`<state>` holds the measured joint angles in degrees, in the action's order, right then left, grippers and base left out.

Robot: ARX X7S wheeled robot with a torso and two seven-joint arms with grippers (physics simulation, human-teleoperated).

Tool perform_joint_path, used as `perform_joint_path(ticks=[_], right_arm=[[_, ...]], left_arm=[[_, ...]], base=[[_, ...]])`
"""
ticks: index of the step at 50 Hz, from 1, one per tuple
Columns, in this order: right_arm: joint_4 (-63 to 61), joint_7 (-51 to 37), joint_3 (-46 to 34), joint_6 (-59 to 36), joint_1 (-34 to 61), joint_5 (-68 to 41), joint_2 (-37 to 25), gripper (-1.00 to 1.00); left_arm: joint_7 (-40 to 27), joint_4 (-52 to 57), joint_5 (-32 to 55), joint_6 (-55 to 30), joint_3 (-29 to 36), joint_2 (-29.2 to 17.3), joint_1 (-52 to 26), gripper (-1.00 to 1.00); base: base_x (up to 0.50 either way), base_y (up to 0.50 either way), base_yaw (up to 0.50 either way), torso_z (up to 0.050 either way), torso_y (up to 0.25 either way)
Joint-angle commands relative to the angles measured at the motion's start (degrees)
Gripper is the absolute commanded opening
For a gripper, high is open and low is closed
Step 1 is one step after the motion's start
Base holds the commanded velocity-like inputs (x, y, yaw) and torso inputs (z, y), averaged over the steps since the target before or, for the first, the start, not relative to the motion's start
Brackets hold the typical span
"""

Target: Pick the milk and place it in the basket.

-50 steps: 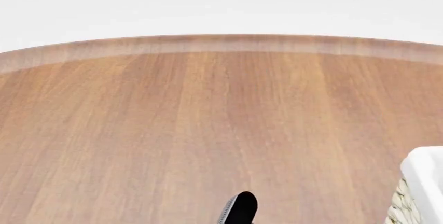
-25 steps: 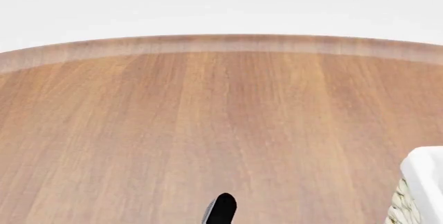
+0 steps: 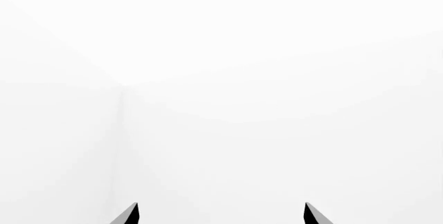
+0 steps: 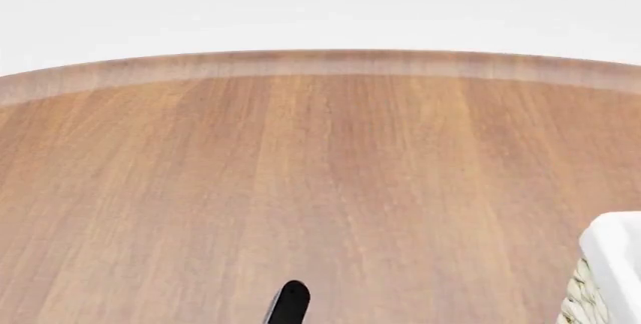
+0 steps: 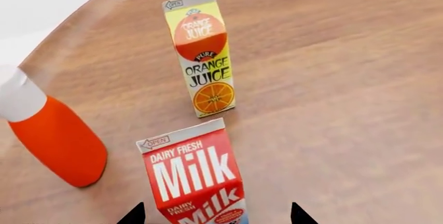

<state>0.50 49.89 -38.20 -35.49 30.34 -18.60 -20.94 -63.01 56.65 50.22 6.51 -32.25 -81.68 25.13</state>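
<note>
The milk (image 5: 194, 177) stands upright on the wooden table (image 5: 360, 79) in the right wrist view, its red top with white lettering facing the camera. My right gripper (image 5: 216, 214) is open, one dark fingertip on each side of the carton with a gap to each; no contact shows. My left gripper (image 3: 220, 214) is open and empty, facing plain white walls. A corner of the basket (image 4: 613, 264), white liner over cream wicker, shows at the head view's lower right edge. The milk is out of the head view.
An orange juice carton (image 5: 202, 53) stands just beyond the milk. An orange bottle with a white cap (image 5: 59, 141) stands beside the milk, near the table's curved edge. A black arm tip (image 4: 288, 303) pokes up at the head view's bottom edge.
The black tip at the bottom of the head view has slid left, from about the middle toward the left. The basket corner has not moved.
</note>
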Motion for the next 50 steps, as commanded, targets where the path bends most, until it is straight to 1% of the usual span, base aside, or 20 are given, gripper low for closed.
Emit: perform_joint_path(ticks=[1,24,36,50], right_arm=[[3.7,2.6,-0.9,1.7,1.4,2.0,2.5,1.00],[9.6,4.7,-3.9,4.1,3.5,2.8,4.9,1.00],[12.4,5.6,-5.6,5.4,4.3,3.3,6.2,1.00],[18.7,7.3,-7.0,8.3,6.6,3.8,8.7,1.00]], left_arm=[[0.8,-0.1,-1.4,0.0,-0.2,0.8,-0.5,1.00],[1.9,0.2,-0.8,-1.1,-0.6,2.1,-1.4,1.00],[1.6,0.2,-1.2,-0.9,0.5,1.8,-2.0,1.00],[1.3,-0.1,-1.6,-0.4,1.9,1.5,-2.6,1.00]], base=[[0.00,0.00,0.00,0.000,0.000],[0.00,0.00,0.00,0.000,0.000],[0.00,0.00,0.00,0.000,0.000],[0.00,0.00,0.00,0.000,0.000]])
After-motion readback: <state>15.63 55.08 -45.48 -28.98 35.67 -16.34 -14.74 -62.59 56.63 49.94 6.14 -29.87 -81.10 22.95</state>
